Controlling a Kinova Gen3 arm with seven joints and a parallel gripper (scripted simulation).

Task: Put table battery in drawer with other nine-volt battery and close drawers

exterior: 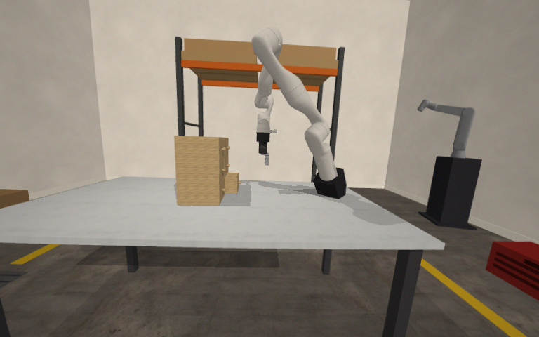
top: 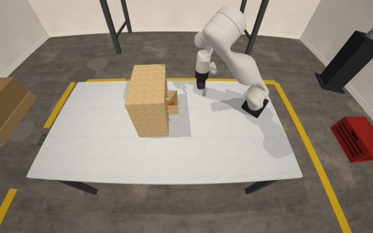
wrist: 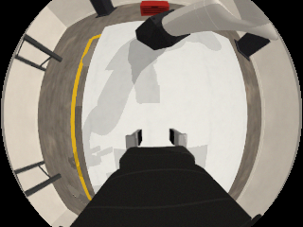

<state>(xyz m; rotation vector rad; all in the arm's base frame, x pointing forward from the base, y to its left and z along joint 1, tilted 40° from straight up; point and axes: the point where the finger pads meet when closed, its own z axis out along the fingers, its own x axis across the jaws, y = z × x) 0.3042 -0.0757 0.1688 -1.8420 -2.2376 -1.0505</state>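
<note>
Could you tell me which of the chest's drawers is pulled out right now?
The third drawer from the top of the chest is out; something orange lies inside. The other drawers sit flush, only their knobs protruding.

White table (top: pixel 110 153) carries wooden chest (top: pixel 147 98) and arm base (top: pixel 260 110).

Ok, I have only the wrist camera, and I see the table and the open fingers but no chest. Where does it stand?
Observer: The chest stands on the table, to one side of the gripper, which hangs open in the air, well apart from it.
Operator: Is any drawer open?
Observer: Yes, one lower drawer is partly pulled out, toward the gripper's side.
Operator: Is something inside?
Observer: A small orange thing lies in it; it is too small to name.
</note>
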